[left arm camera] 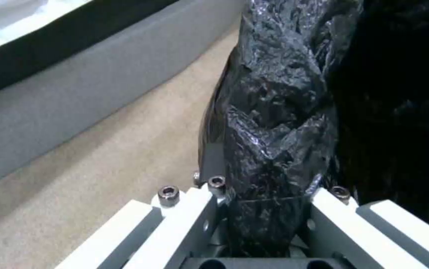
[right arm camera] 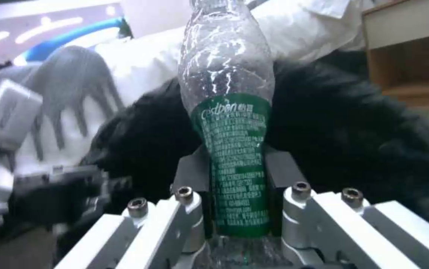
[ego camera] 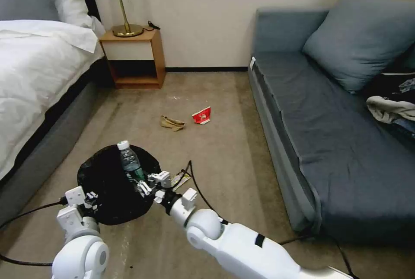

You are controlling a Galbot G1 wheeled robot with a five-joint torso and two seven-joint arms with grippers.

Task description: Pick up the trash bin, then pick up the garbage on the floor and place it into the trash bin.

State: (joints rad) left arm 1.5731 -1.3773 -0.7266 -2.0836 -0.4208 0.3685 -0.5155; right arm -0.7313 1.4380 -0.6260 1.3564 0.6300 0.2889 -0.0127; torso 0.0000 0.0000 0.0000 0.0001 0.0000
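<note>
We see a carpeted bedroom floor between a white-sheeted bed (ego camera: pixel 39 67) on the left and a grey-blue sofa (ego camera: pixel 328 119) on the right. Near us on the left, our left gripper (ego camera: pixel 91 195) has its jaws closed on a gathered fold of the crinkled black plastic bag lining a low round trash bin. Our right gripper (ego camera: pixel 145 186) reaches in from the right, its jaws clamped on the green-labelled lower part of a clear plastic bottle with a white cap (ego camera: pixel 129 162), which stands upright over the bin's open mouth. A long yellow-green snack wrapper (ego camera: pixel 180 179) lies on the carpet just right of the bin, beside the right gripper. Farther off, mid-floor, a tan crumpled paper wad (ego camera: pixel 172 123) and a red-and-white packet (ego camera: pixel 202 116) lie near each other. A wooden nightstand (ego camera: pixel 134 56) stands by the far wall.
</note>
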